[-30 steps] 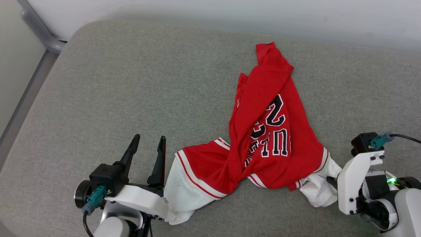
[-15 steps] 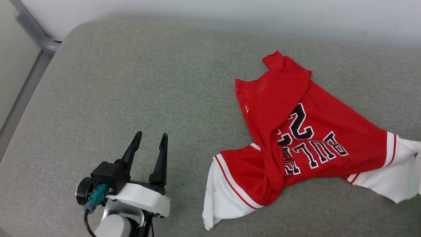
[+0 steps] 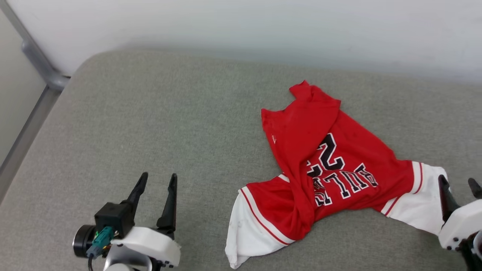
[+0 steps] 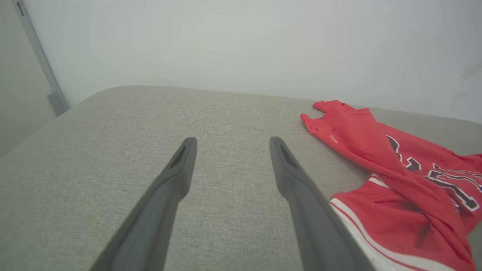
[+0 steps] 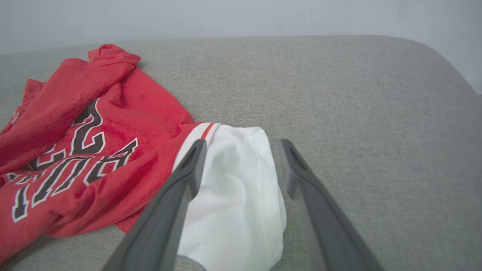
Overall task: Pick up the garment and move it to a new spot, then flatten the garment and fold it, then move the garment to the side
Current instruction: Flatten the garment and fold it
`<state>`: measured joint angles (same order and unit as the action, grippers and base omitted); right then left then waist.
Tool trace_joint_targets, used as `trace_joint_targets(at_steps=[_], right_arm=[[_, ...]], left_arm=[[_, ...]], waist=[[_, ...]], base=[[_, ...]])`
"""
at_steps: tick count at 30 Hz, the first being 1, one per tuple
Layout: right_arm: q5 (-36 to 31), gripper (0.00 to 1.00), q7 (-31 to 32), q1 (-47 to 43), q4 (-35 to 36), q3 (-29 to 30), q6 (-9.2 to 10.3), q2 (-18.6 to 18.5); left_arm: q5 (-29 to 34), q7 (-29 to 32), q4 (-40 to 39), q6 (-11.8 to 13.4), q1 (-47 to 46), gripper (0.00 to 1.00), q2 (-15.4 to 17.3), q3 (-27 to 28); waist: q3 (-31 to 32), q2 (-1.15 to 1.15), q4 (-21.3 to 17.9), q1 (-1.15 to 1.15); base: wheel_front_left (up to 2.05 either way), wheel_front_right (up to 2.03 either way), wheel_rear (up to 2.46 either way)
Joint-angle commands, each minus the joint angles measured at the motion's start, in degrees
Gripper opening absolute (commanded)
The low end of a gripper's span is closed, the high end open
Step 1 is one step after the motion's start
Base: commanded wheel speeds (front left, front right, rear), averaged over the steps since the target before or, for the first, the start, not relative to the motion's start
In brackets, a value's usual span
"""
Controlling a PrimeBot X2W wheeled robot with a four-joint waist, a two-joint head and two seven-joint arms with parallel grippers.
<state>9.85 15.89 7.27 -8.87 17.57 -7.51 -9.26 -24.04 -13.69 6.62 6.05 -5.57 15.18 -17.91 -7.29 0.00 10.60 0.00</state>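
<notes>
On the soft grey cushion [image 3: 150, 124], my right tool [image 3: 456, 180] just let go of the red T-shirt with white sleeves [image 3: 339, 165], crumpled in the picture's right middle. My left tool [image 3: 158, 175] is open too. Flattening should come next.

plain indoor room, type not confirmed. grey woven upholstered pad [image 3: 150, 131] with rounded corners, set against a bare pale wall [image 3: 263, 26]; grey metal rail [image 3: 52, 79] at left. resembles a test bay.
</notes>
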Motion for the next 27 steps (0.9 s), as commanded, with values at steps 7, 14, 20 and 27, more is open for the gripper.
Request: trace_joint_targets(at_steps=[7, 14, 20, 27], right_arm=[[-1.8, 1.00, -11.1, -7.6, 6.8, -4.7, 0.04, 3.8], [-0.6, 1.00, -13.0, -13.8, 14.5, -8.6, 0.04, 5.9], [0.7, 1.00, -11.1, -17.8, 19.2, -10.4, 0.04, 6.4], [1.7, 1.00, -9.4, -17.8, 21.8, -11.9, 0.04, 6.4]], left_arm=[[-0.1, 2.1, -1.8, 2.0, 4.5, 1.00, 2.5, 1.0], [-0.1, 4.0, -3.2, 3.0, 6.2, 1.00, 4.1, 1.4], [-2.1, 14.4, -3.7, -0.8, 4.0, 1.00, 6.0, -2.5], [-6.2, 33.6, -3.7, -6.2, 1.7, 1.00, 7.5, -9.4]], waist=[[6.7, 0.00, -3.1, 0.00], [8.5, 0.00, -4.9, 0.00], [8.5, 0.00, -6.8, 0.00], [6.9, 0.00, -9.6, 0.00]], base=[[0.00, 0.00, 0.00], [0.00, 0.00, 0.00], [0.00, 0.00, 0.00], [0.00, 0.00, 0.00]])
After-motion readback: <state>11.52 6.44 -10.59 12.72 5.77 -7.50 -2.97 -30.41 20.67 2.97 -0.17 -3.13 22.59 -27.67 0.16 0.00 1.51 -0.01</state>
